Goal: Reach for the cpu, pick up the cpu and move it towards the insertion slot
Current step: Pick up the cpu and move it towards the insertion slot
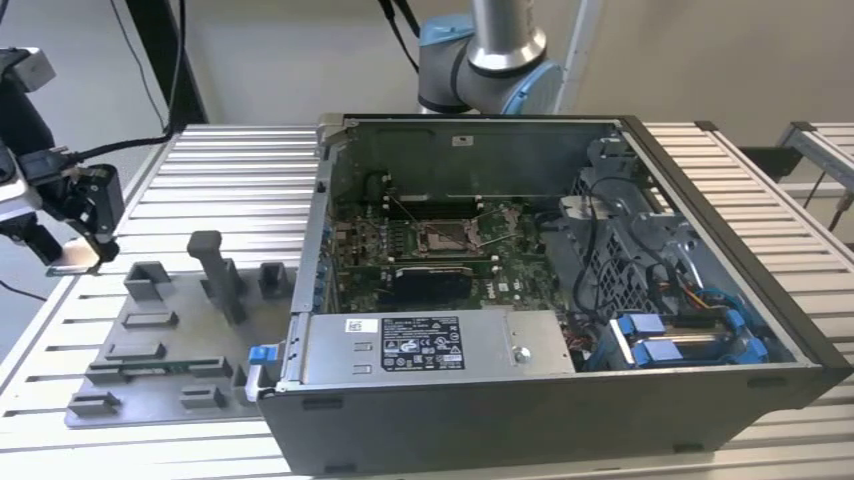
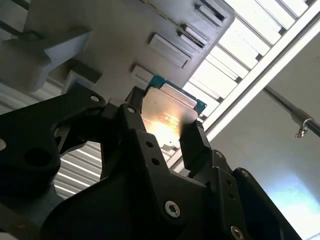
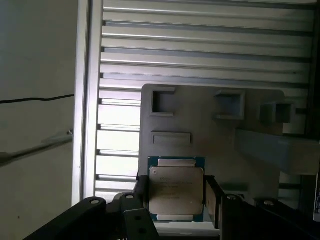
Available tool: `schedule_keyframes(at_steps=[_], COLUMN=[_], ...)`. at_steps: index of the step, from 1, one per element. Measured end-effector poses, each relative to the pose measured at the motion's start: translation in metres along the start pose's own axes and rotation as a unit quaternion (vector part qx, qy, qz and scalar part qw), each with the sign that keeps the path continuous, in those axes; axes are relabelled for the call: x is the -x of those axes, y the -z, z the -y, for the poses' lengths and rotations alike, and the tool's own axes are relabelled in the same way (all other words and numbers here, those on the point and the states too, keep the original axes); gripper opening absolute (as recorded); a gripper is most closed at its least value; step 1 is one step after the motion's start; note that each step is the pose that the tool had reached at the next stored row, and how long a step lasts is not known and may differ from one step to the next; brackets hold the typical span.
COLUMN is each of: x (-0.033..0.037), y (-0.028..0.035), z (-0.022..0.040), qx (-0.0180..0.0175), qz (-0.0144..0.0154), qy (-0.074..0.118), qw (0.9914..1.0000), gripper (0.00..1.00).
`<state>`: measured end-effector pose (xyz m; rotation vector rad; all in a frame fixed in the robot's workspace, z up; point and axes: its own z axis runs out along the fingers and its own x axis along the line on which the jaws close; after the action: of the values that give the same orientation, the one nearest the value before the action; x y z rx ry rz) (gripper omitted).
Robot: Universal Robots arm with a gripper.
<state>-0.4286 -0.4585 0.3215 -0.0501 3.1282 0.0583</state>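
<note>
My gripper (image 1: 76, 258) hangs at the exterior view's far left, above the slatted table just beyond the grey tray's (image 1: 147, 345) far corner. It is shut on the cpu (image 3: 176, 189), a thin square chip with a silvery top and a blue-green rim. A black finger (image 3: 141, 194) presses on each side of the chip. In the second wrist view the cpu (image 2: 167, 111) catches a bright glare between the fingers. In the exterior view the cpu (image 1: 70, 260) is a small pale patch under the gripper. The insertion slot (image 1: 447, 237) lies inside the open case, near the exterior view's middle.
The open computer case (image 1: 307, 260) stands around the slot, its near wall upright. A power supply (image 1: 420, 345) and blue drive clips (image 1: 667, 335) fill its front. Grey fixture blocks and a tall post (image 1: 214, 272) rise from the tray. The slatted table (image 1: 227, 180) surrounds everything.
</note>
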Motion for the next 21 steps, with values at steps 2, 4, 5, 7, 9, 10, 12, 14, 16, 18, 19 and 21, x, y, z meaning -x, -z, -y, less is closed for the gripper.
schedule_keyframes(at_steps=[2,4,5,7,9,10,12,14,16,18,19,21], x=[0.0001,0.0001,0.0001,0.0002,0.0003,0.0003,0.0004,0.0005,0.0006,0.0007,0.0007,0.0008], y=[0.0053,0.0094,0.0110,0.0155,0.0212,0.0243,0.0311,0.0374,0.0427,0.0504,0.0541,0.0585], z=[-0.0002,-0.0004,-0.0004,-0.0006,-0.0008,-0.0009,-0.0012,-0.0014,-0.0016,-0.0019,-0.0020,-0.0022], qx=[0.0000,-0.0001,0.0000,0.0000,-0.0001,-0.0001,0.0000,-0.0001,-0.0002,-0.0003,-0.0003,-0.0002], qz=[0.0000,-0.0001,0.0000,0.0000,0.0000,-0.0001,0.0000,-0.0001,0.0000,0.0000,0.0000,0.0000], qy=[0.000,0.000,0.000,0.000,0.000,0.000,0.000,0.000,0.000,0.000,0.000,0.000], qw=[1.00000,1.00000,1.00000,1.00000,1.00000,1.00000,1.00000,1.00000,1.00000,1.00000,1.00000,1.00000], gripper=[0.00,0.00,0.00,0.00,0.00,0.00,0.00,0.00,0.00,0.00,0.00,0.00])
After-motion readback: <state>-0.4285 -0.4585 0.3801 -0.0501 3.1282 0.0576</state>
